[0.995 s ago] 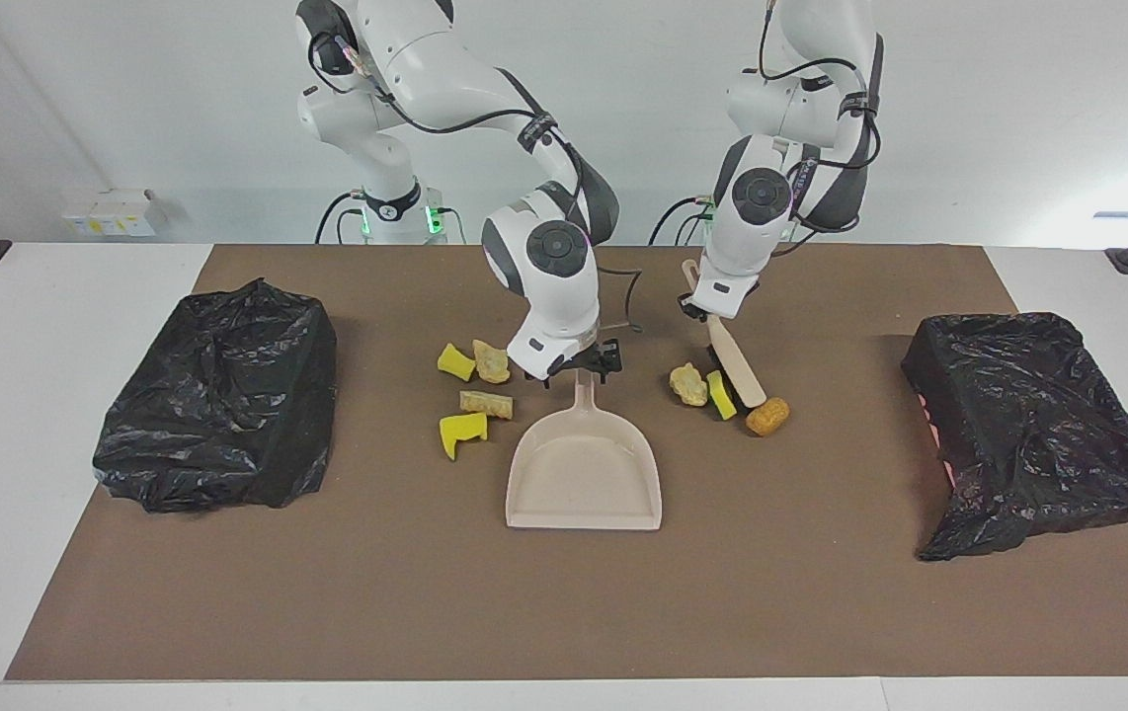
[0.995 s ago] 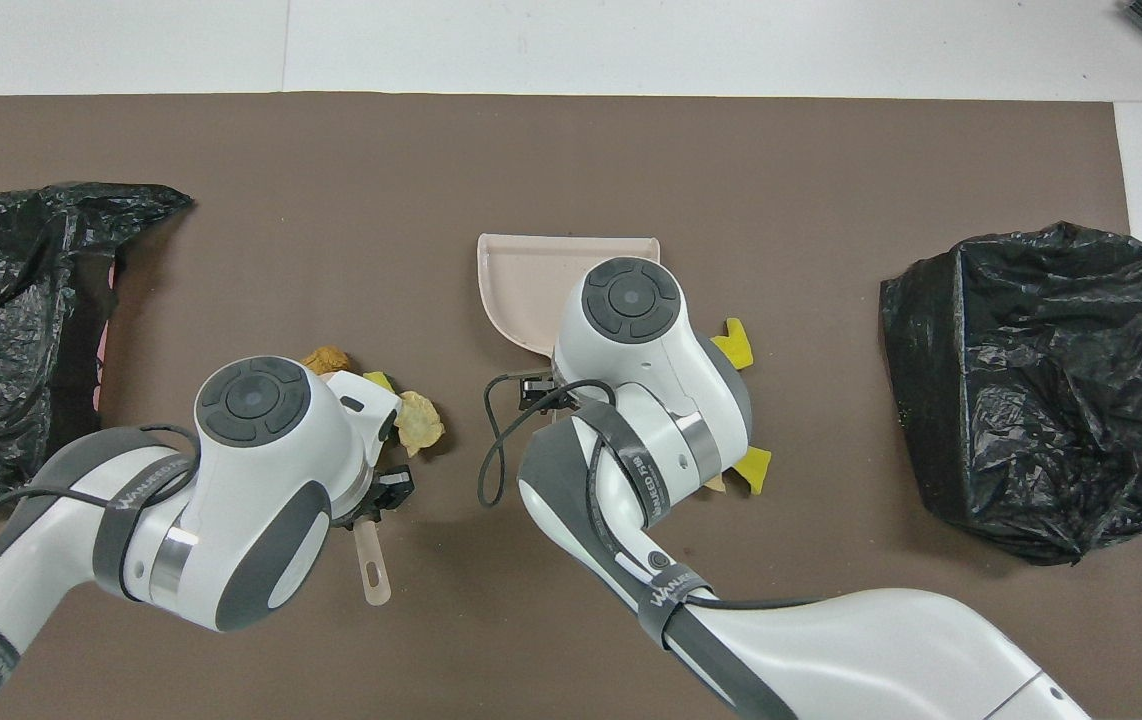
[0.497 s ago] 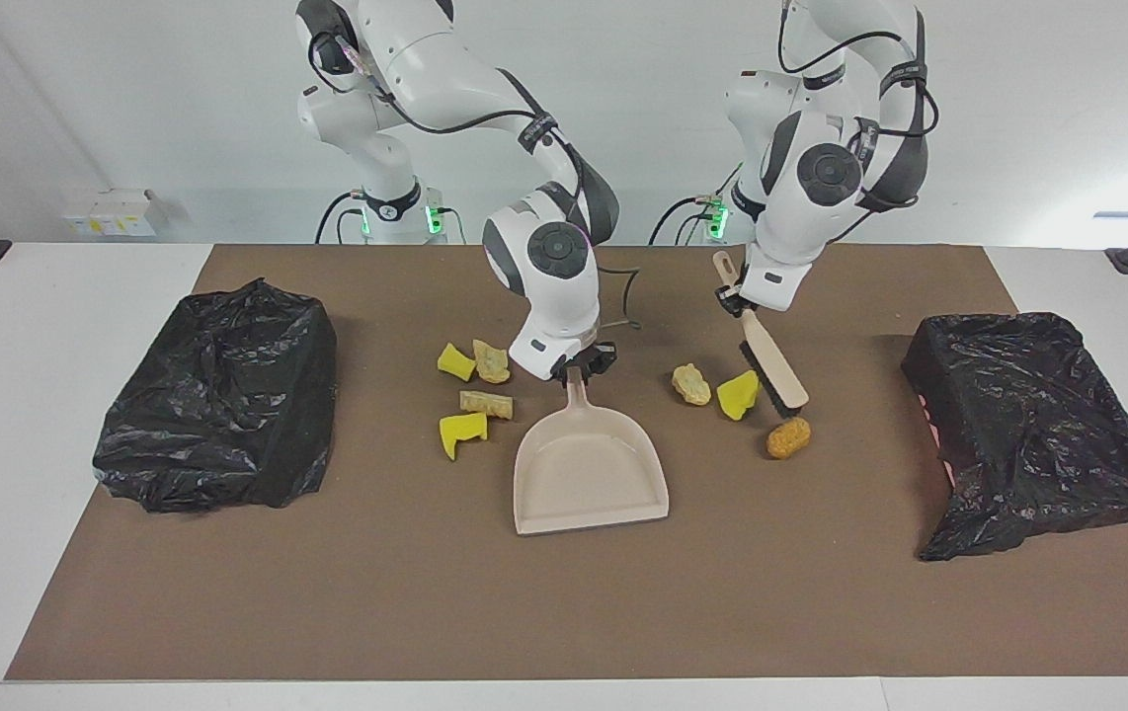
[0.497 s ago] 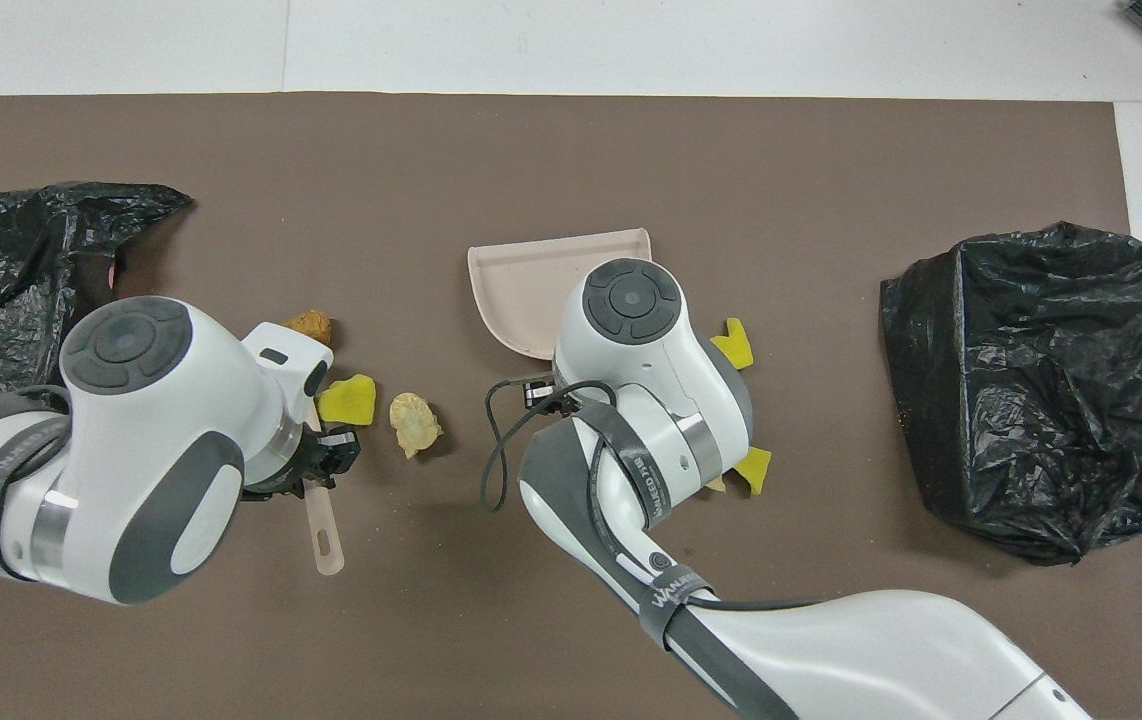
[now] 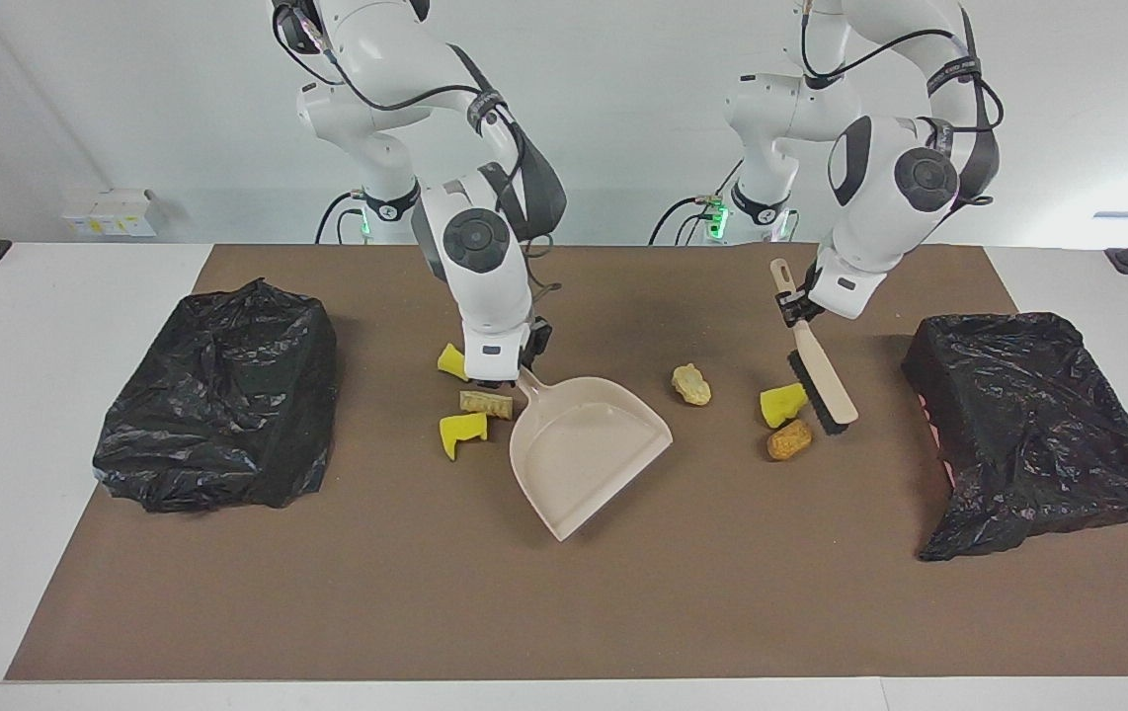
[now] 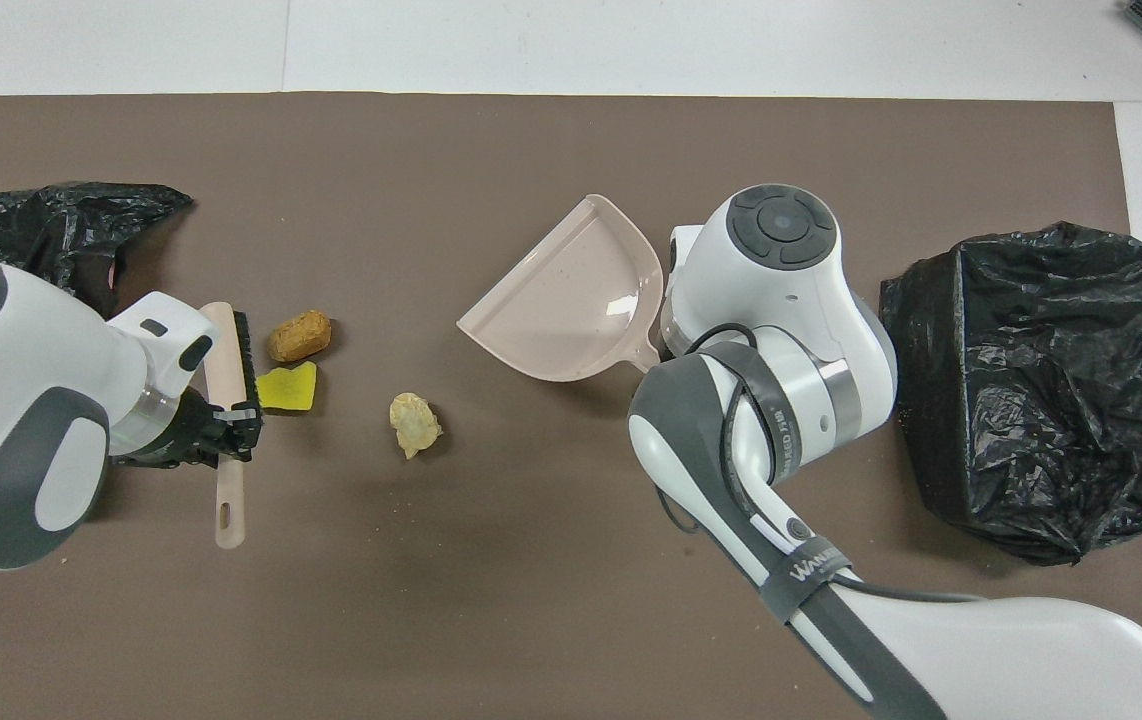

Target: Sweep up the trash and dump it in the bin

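Note:
My right gripper [image 5: 523, 375] is shut on the handle of the beige dustpan [image 5: 589, 449], whose open mouth is turned toward the left arm's end of the table. My left gripper [image 5: 793, 311] is shut on the handle of the beige brush [image 5: 826, 393], with its black bristles [image 6: 243, 360] against a yellow scrap [image 5: 783, 405] and a brown lump [image 5: 788, 439] of trash. A tan lump [image 5: 690, 385] lies between brush and dustpan. Beside the dustpan's handle lie two yellow chunks [image 5: 462, 433] and a tan piece [image 5: 485, 403]. In the overhead view the right wrist hides these and its gripper.
A bin lined with a black bag [image 5: 218, 395] stands at the right arm's end of the brown mat [image 5: 426, 612]. A second black-bagged bin [image 5: 1028, 425] stands at the left arm's end, beside the brush.
The right gripper closed on the dustpan's handle and swung the pan's mouth toward the left arm's end. The left arm carried the brush toward its own end, taking the yellow scrap and brown lump along.

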Robot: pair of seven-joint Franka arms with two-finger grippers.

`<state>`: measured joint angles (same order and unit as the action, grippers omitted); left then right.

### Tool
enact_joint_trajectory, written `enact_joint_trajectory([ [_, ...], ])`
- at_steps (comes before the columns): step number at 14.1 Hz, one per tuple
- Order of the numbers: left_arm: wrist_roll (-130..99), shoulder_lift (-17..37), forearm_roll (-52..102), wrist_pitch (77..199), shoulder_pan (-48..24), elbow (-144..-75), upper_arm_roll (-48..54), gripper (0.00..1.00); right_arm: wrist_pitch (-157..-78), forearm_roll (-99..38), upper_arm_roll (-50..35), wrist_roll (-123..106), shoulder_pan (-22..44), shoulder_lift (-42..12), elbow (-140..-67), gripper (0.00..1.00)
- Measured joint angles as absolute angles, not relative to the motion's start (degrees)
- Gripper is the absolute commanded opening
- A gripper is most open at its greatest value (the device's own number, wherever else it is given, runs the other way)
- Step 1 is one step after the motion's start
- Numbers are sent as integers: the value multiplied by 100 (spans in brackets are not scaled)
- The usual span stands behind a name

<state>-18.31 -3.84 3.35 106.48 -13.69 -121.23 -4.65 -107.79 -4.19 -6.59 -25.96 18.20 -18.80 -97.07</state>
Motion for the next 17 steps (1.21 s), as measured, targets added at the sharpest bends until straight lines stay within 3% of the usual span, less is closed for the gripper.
enact_joint_trajectory([
  [10, -39, 113, 332, 11377, -502, -12198, -466, 0, -11153, 268, -701, -4152, 2369, -1614, -10632, 0],
  [17, 272, 403, 332, 11557, -992, -12219, -315, 0, -11153, 304, -705, -3847, 2798, -1613, -10723, 0],
])
